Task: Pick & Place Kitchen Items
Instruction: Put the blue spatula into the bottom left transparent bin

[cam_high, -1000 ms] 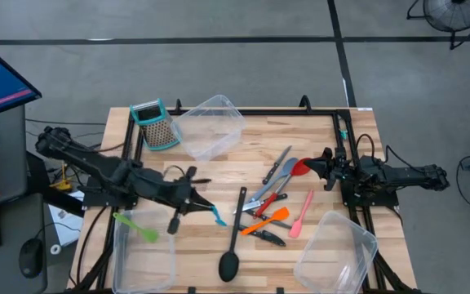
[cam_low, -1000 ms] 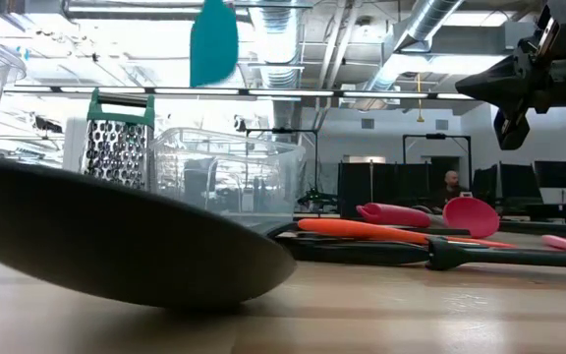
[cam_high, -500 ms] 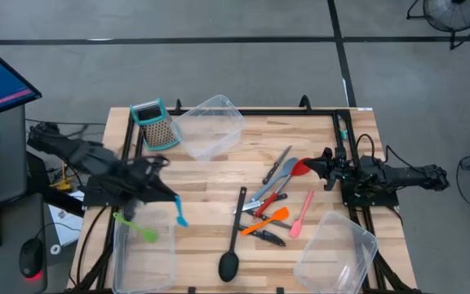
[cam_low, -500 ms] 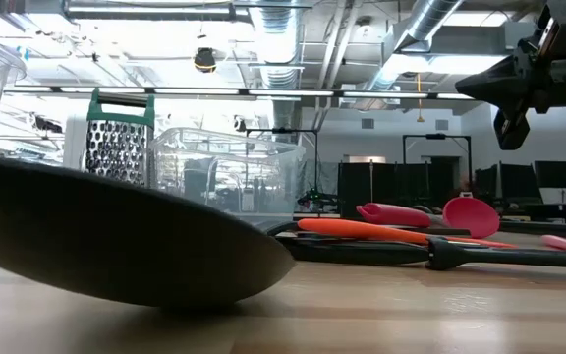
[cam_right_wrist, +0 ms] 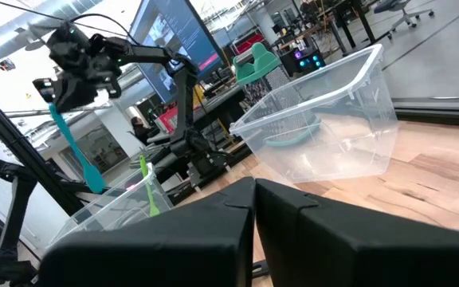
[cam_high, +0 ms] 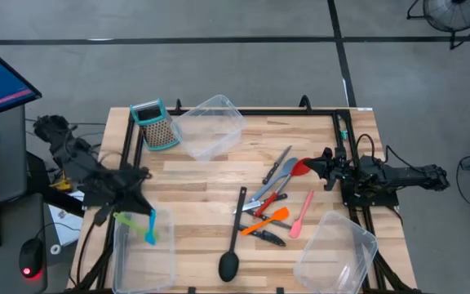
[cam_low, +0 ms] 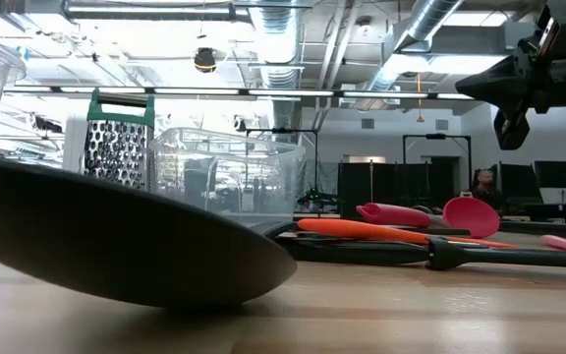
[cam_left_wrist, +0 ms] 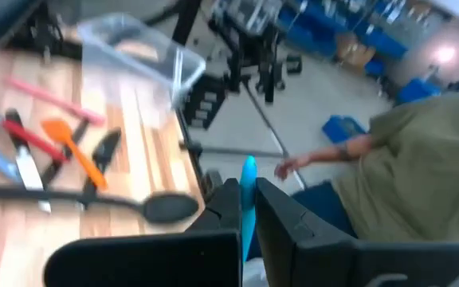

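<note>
My left gripper [cam_high: 143, 204] is shut on a blue spatula [cam_high: 150, 226] above the clear tub [cam_high: 163, 269] at the table's near left. A green spatula [cam_high: 127, 220] lies in that tub. On the table's middle lie a black ladle [cam_high: 233, 237], an orange spatula [cam_high: 269, 218], a pink spatula [cam_high: 302, 214], a red spoon [cam_high: 298, 168] and knives [cam_high: 277, 166]. My right gripper [cam_high: 317, 162] rests shut at the right edge, clear of them. My left gripper pinches the blue spatula's handle [cam_left_wrist: 248, 209] between its two fingers [cam_left_wrist: 226, 209]. The spatula hangs below the gripper, slightly slanted, its blade [cam_right_wrist: 94, 180] lowest. It is lifted clear over the near-left tub.
A box grater [cam_high: 155, 124] and a second clear tub [cam_high: 210, 126] stand at the far left, a third tub [cam_high: 337, 249] at the near right. A person in an olive shirt [cam_left_wrist: 421, 175] stands by the table's near side.
My left gripper has swung from the table's middle toward the left edge, carrying the blue spatula, and has rolled. The spatula now hangs over the near-left tub and has left the low view.
</note>
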